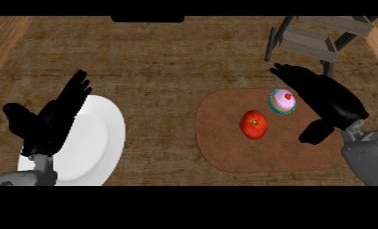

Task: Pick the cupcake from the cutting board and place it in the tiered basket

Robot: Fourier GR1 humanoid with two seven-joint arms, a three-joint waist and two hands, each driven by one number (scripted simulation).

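Over the cutting board (244, 145), my right hand (325, 100) hovers with fingers spread beside the cupcake (283, 101), not yet grasped; closing round it comes next, then the tiered basket (314, 40). My left hand (52, 118) rests open over a plate (100, 143).

A single view from head height looks steeply down on the wooden counter (148, 63), close enough that its top fills the frame. Both forearms enter from the lower edge, the left hand (52, 118) at the view's left over a white plate (100, 138), the right hand (325, 98) at the view's right beside the brown cutting board (251, 158). The tiered basket (317, 38) sits at the upper right, cut by the frame's edge.
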